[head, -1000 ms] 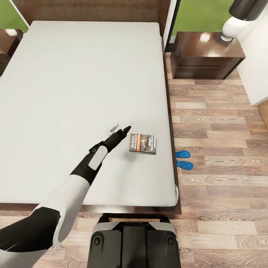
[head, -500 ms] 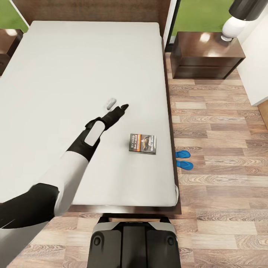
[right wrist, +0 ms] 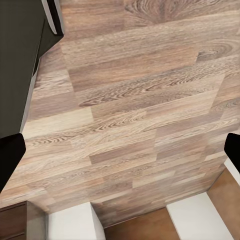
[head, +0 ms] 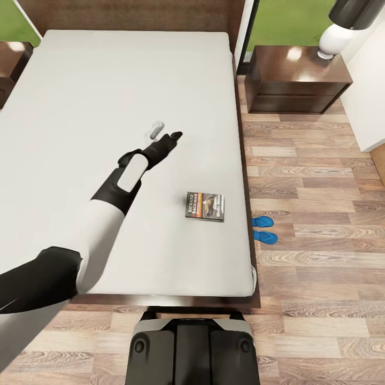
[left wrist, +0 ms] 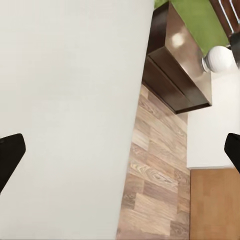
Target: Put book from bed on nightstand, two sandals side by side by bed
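Head view: nearest me lies the foot of the bed [head: 80, 80], its grey mattress stretching away. The book [head: 205, 206] rests flat near the mattress's right edge, and the 2 sandals [head: 264, 229] sit side by side on the wooden floor [head: 315, 176] just beside that edge. Farther out, my left gripper [head: 166, 132] hangs over the mattress beyond the book, well apart from it, jaws spread wide and holding nothing. In the right wrist view my right gripper [right wrist: 120, 155] faces floorboards, fingers wide, empty. Farthest, the nightstand [head: 297, 80] carries a white lamp [head: 336, 38].
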`<state>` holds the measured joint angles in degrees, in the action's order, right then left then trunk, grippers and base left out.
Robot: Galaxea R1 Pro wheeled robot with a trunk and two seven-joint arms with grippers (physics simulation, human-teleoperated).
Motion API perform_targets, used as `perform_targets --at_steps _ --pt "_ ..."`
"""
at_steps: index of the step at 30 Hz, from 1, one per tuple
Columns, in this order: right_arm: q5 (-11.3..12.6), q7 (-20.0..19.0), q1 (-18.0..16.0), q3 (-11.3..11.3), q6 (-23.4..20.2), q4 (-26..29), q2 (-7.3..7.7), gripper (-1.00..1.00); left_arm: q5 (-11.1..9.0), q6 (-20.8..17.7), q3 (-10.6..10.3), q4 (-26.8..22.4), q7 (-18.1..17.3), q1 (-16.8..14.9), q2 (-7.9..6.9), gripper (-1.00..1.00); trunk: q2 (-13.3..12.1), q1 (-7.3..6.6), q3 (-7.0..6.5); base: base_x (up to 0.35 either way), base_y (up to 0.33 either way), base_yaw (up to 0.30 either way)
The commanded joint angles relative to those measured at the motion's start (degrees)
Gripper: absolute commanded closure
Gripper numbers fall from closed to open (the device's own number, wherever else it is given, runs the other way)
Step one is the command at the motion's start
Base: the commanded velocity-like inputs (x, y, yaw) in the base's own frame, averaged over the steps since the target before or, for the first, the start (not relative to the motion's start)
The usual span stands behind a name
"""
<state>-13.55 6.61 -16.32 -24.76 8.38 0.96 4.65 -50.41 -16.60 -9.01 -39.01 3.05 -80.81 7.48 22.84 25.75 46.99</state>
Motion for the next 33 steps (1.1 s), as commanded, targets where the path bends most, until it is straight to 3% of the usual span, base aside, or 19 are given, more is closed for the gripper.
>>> perform_targets --at_steps 1,14,33 --pt "-0.6 0.2 0.0 -0.5 0.2 -0.1 0.01 -1.00 -0.6 -0.1 -0.1 -0.1 0.5 -0.3 -0.04 -1.00 0.1 0.03 0.06 0.000 0.000 0.000" --pt "-0.6 0.2 0.0 -0.5 0.2 -0.1 -0.07 -1.00 -0.6 -0.4 0.0 0.0 1.6 -3.0 -0.04 -1.00 0.1 0.03 0.73 0.000 0.000 0.000" --pt "-0.6 0.2 0.0 -0.5 0.2 -0.1 -0.01 -1.00 -0.7 -0.3 0.0 2.9 1.6 -3.9 0.40 -1.00 0.1 0.03 2.42 0.000 0.000 0.000"
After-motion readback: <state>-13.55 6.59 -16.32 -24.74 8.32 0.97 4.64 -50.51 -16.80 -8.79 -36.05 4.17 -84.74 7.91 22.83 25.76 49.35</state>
